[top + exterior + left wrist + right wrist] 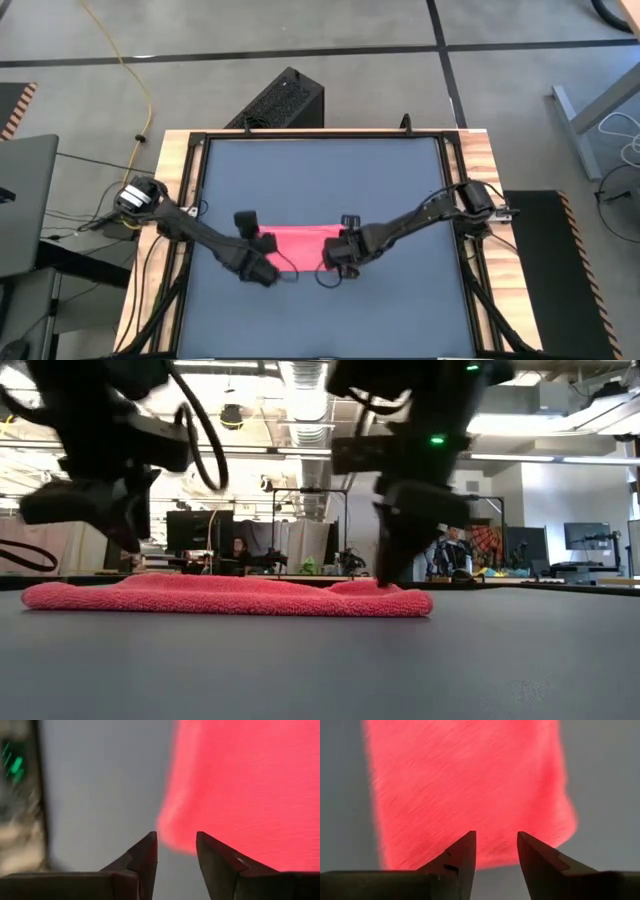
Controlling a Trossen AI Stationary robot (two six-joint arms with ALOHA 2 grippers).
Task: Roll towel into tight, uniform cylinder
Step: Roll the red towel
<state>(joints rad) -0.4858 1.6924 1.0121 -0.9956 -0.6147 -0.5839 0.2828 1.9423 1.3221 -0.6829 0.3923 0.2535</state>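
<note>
Towel lies flat mid-frame on the surface; left tool and right tool both parted, holding nothing.

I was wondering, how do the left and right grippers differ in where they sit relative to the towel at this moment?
The left gripper sits at the towel's left end, its wrist view showing only a corner of cloth beside bare table. The right gripper sits at the right end, looking squarely down the cloth. In the low view, the right gripper reaches down to the towel; the left hangs slightly above it. Both stand open, holding nothing.
</note>
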